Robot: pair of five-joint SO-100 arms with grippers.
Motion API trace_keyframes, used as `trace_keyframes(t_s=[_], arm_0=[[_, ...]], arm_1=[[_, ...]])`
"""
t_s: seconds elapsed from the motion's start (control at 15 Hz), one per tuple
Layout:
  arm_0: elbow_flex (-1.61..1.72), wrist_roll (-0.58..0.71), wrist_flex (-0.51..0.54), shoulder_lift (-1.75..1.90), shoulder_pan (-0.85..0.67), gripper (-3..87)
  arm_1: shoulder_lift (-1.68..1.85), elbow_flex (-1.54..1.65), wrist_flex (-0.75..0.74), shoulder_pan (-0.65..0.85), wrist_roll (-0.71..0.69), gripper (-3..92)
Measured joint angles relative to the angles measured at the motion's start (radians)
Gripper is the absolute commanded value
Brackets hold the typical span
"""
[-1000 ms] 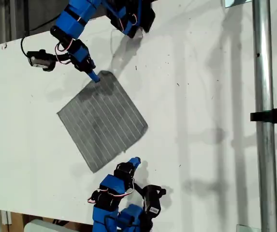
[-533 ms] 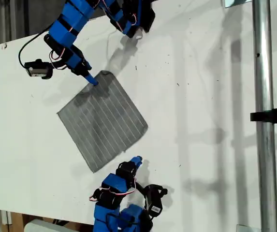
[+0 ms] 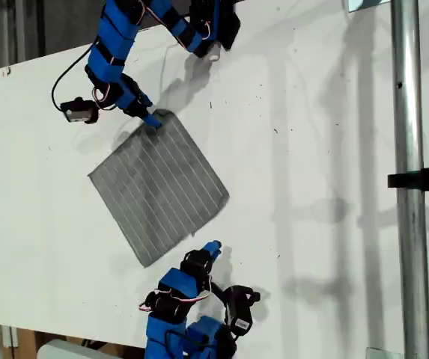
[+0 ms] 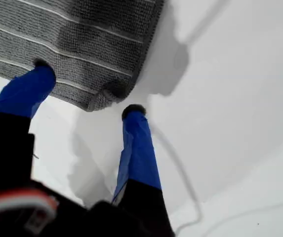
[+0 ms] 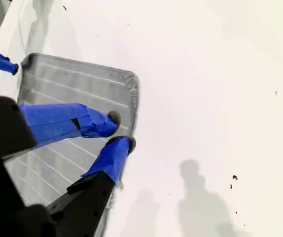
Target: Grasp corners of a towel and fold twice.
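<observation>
While no writing is legible | towel (image 3: 159,185) flat | table (image 3: 311,149) white

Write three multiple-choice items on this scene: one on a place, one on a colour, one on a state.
1. Where are the jaws of my first gripper?
A. Over the towel's middle
B. At a corner of the towel
C. Far from the towel

2. What colour is the towel?
A. Red
B. Grey with thin pale stripes
C. Plain white

3. How does the towel lie?
A. Folded in half
B. Rolled up
C. Spread out, unfolded

Answers:
1. B: the first wrist view shows the open jaws on either side of a corner.
2. B: both the exterior and wrist views show grey cloth with pale lines.
3. C: the exterior view shows one full square layer on the table.
</observation>
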Motion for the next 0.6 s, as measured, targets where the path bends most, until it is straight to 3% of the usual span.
trace_keyframes(t_s=[0.4,0.47,0.6], arm_0=[[0.002,0.097,-0.034,-0.11,-0.152,7.3],[0.002,0.114,-0.041,-0.129,-0.186,7.3],[-0.005,0.146,-0.049,-0.161,-0.244,7.5]], arm_1=[[-0.109,0.005,-0.081,-0.003,-0.008,24.2],[-0.132,0.005,-0.087,-0.009,-0.011,20.2],[-0.158,0.003,-0.087,-0.018,-0.017,2.9]])
